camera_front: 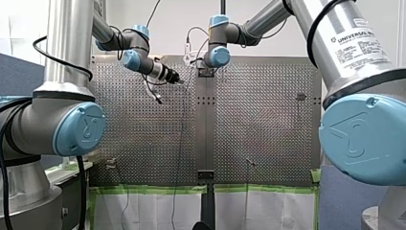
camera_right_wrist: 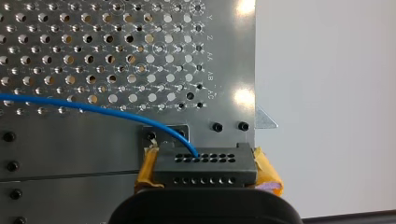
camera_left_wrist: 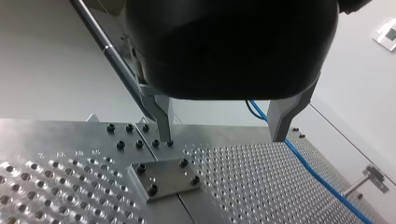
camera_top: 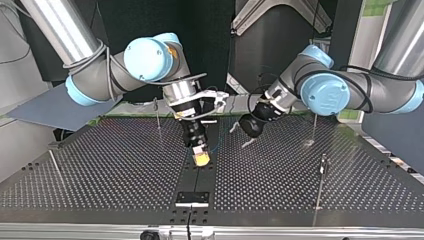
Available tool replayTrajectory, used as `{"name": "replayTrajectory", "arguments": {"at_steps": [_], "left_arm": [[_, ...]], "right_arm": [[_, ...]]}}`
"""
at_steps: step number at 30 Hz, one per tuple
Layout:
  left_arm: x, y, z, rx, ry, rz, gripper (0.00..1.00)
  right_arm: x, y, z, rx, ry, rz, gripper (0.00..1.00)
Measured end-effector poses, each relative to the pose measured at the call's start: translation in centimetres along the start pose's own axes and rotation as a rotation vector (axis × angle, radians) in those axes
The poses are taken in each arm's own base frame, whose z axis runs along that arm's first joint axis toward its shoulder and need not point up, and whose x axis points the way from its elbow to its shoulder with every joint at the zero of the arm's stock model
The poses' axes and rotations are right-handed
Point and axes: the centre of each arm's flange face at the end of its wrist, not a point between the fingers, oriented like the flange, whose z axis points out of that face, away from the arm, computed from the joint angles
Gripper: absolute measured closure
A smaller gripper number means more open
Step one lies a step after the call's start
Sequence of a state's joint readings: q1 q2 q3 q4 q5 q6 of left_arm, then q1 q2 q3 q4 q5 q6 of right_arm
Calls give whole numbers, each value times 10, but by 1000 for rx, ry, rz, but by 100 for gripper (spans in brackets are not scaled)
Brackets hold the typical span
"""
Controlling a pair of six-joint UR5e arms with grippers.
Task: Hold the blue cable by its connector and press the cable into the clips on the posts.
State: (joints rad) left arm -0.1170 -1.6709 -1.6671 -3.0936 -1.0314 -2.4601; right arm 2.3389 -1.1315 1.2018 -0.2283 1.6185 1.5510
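Around the connector (camera_right_wrist: 205,161) the right claw (camera_right_wrist: 206,169) was clamped; the left claw (camera_left_wrist: 222,136) was spread, empty; clipping the cable (camera_right_wrist: 93,108) was judged next.

Front view: bright, even light, white wall (camera_front: 177,14) at upper centre; top view: dark background at upper centre, perforated table (camera_top: 100,165) softly lit; right wrist view: 2 glare spots on the table edge; left wrist view: my left gripper (camera_left_wrist: 222,137) shadowed against a bright backdrop.

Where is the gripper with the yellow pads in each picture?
Front view: right gripper, top centre, over the table's middle strip.
Top view: centre, over that strip.
Left wrist view: not in it; the strip shows.
Right wrist view: bottom edge, shut on the connector, strip beyond.
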Motion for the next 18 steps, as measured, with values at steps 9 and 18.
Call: {"name": "replayTrajectory", "arguments": {"at_steps": [9, 18], "left_arm": [[1, -6, 6, 59, -4, -25, 0], [6, -10, 8, 71, 7, -25, 0]], "right_arm": [[0, 0, 0, 1, 1, -1, 100], [0, -1, 0, 4, 1, 0, 100]]}}
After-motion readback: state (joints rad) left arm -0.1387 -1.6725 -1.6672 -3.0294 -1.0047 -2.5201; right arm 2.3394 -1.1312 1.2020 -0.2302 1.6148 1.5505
